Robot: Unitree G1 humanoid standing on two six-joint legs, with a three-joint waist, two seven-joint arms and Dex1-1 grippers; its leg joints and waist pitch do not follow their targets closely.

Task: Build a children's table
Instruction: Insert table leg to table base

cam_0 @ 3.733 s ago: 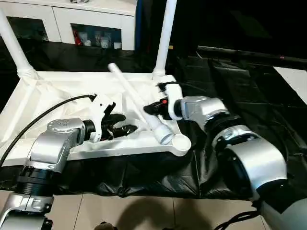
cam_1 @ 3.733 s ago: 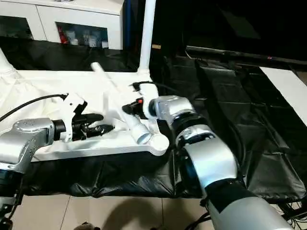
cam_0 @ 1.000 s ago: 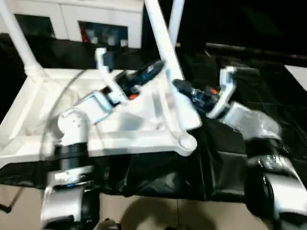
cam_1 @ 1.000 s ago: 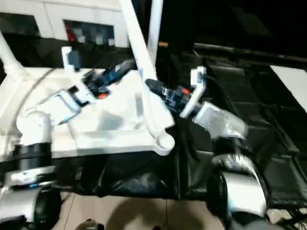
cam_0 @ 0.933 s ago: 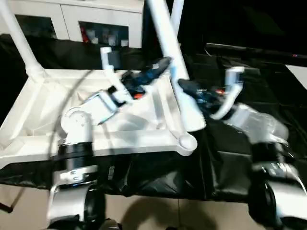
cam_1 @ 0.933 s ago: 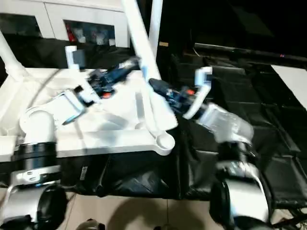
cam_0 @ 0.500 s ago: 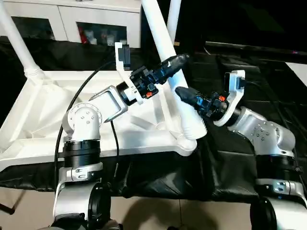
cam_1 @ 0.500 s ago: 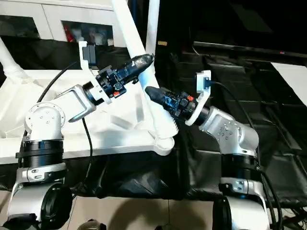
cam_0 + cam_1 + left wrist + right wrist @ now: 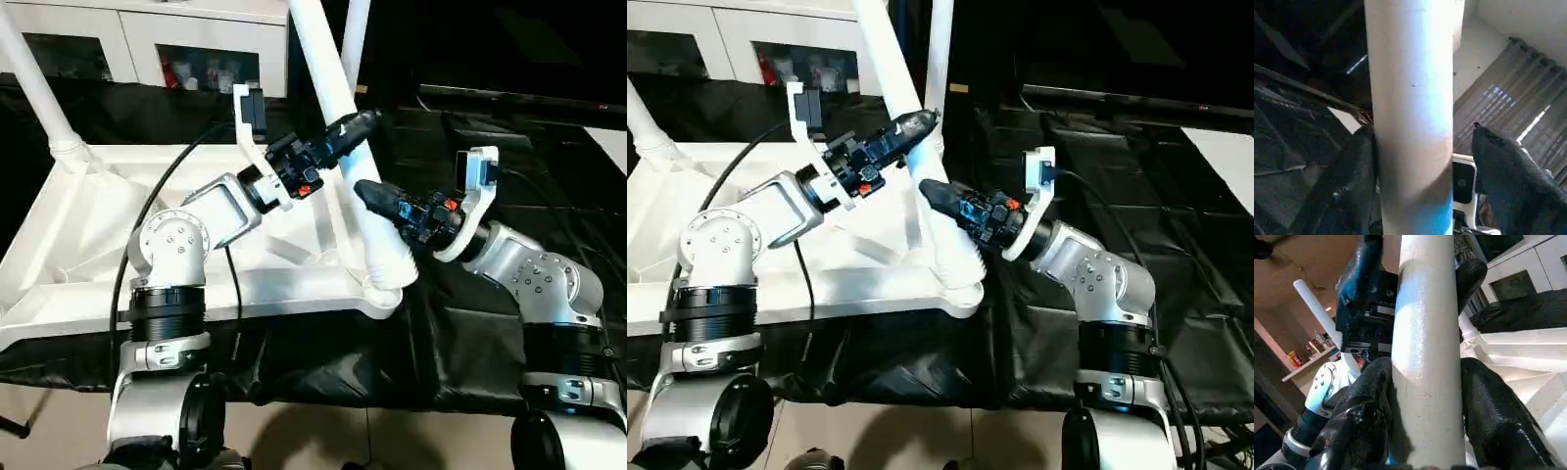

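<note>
The white table top lies upside down, ribbed underside up. Two legs stand upright in its far corner sockets, one far left and one far right. My right gripper holds a third leg, steeply tilted. Its flared end is at the near right corner socket. My left gripper is open around that leg's middle, and the black fingers flank the tube. Lower down, my right gripper is shut on the same leg, with a finger pressed on each side.
Black cloth covers the surface under and to the right of the table top. White cabinets stand at the back left. A white board shows at the far right. The left arm's black cable loops over the table top.
The third leg lay flat on the underside; my right gripper has raised it to a steep tilt. In the last half second its flared end has stayed at the near right socket.
</note>
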